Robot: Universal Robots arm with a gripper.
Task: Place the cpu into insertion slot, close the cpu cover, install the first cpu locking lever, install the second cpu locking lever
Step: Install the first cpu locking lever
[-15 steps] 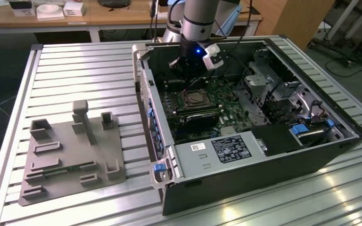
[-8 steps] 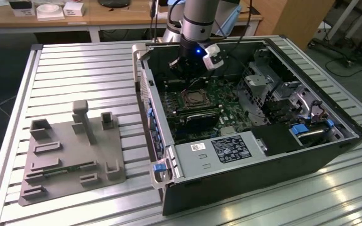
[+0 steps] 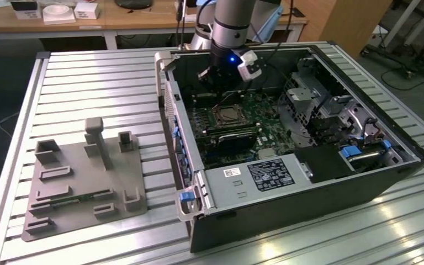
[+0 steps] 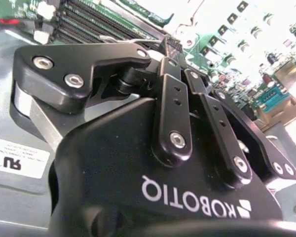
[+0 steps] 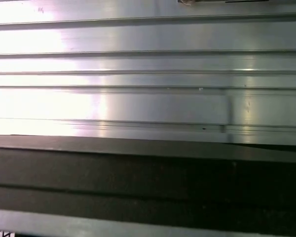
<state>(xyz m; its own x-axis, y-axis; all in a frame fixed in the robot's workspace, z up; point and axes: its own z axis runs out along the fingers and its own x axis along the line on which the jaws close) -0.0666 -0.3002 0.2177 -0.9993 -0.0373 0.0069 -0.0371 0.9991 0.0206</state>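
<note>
Gripper (image 3: 218, 79), fingers together, hangs near the insertion slot (image 3: 231, 116); printed labels (image 3: 271, 174) mark the grey box (image 3: 223, 190).

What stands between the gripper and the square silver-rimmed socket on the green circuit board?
A thin raised metal lever. The black gripper hangs inside the open black computer case, above the square silver-rimmed socket; the lever rises in the gap between them.

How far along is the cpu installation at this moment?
Done: nothing confirmable; the insertion slot shows a silvery rim round a dark middle, too small to tell what is seated or latched. In hand: the gripper hangs inside the computer case over the board, near the slot. Left: possibly every step.
</note>
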